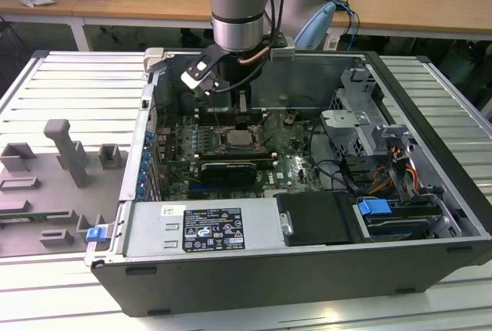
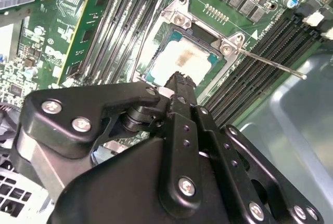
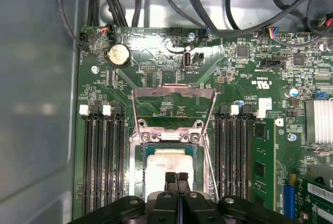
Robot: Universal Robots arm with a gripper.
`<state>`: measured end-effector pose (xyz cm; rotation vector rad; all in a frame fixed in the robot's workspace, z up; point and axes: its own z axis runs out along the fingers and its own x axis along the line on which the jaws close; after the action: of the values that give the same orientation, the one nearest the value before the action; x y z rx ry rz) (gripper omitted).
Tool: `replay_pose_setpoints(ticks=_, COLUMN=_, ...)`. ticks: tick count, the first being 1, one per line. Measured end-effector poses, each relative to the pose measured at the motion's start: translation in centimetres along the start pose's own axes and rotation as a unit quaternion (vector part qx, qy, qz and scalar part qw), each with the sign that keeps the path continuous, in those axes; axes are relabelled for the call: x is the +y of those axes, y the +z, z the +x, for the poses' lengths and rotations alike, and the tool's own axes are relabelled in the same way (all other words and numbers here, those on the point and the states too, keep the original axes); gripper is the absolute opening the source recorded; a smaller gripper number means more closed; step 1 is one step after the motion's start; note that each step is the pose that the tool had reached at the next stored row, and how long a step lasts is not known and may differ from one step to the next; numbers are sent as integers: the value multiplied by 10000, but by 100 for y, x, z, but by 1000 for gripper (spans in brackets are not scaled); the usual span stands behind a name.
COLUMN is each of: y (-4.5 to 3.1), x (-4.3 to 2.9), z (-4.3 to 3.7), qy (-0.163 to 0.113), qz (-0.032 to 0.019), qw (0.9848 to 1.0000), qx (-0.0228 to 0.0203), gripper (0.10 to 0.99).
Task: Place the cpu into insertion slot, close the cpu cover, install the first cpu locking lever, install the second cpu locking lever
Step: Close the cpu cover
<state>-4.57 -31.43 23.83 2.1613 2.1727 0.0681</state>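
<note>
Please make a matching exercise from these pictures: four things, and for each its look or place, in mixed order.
1 cpu
2 gripper
3 coin battery
4 memory slots

a round, silvery, on the motherboard
b fingers shut, just above the cpu
c long black rows on both sides of the cpu
d square, pale grey top, lying in the socket

Pairs: 1-d, 2-b, 3-a, 4-c

Even bright light; glare whitens the cpu (image 3: 166, 160).
</note>
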Motion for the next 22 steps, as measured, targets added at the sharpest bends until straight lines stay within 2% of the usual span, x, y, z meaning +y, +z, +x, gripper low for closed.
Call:
replay_pose_setpoints(ticks=3, y=-111, x=9, z=-2, qy=0, qz=5, qw=10000, qx=0, gripper=106)
replay_pose_setpoints(ticks=6, y=-293, x=25, z=-7, qy=0, qz=21, qw=10000, qx=0, gripper=106)
replay_pose_setpoints(ticks=7, y=-369, x=34, z=-8, qy=-2, qz=40, qw=10000, qx=0, gripper=106)
replay_pose_setpoints(ticks=9, y=-443, x=41, z=-10, qy=-2, qz=74, qw=10000, qx=1, gripper=106)
replay_pose_setpoints(ticks=10, y=-464, x=60, z=-10, qy=-2, qz=129, qw=9999, qx=4, gripper=106)
replay_pose_setpoints(ticks=11, y=-461, x=100, z=-11, qy=-3, qz=180, qw=9998, qx=15, gripper=106)
replay_pose_setpoints(ticks=12, y=-459, x=139, z=-12, qy=-2, qz=223, qw=9997, qx=45, gripper=106)
replay_pose_setpoints(ticks=13, y=-471, x=150, z=-12, qy=-2, qz=243, qw=9997, qx=62, gripper=106)
replay_pose_setpoints(ticks=14, y=-527, x=154, z=-13, qy=0, qz=249, qw=9997, qx=66, gripper=106)
replay_pose_setpoints(ticks=16, y=-534, x=176, z=-26, qy=0, qz=252, qw=9996, qx=84, gripper=106)
replay_pose_setpoints(ticks=18, y=-507, x=270, z=-30, qy=0, qz=266, qw=9996, qx=85, gripper=106)
replay_pose_setpoints(ticks=19, y=-447, x=376, z=-29, qy=-1, qz=281, qw=9996, qx=85, gripper=106)
replay_pose_setpoints(ticks=20, y=-411, x=447, z=-29, qy=-7, qz=288, qw=9995, qx=86, gripper=106)
replay_pose_setpoints(ticks=22, y=-385, x=534, z=-29, qy=-17, qz=289, qw=9995, qx=86, gripper=106)
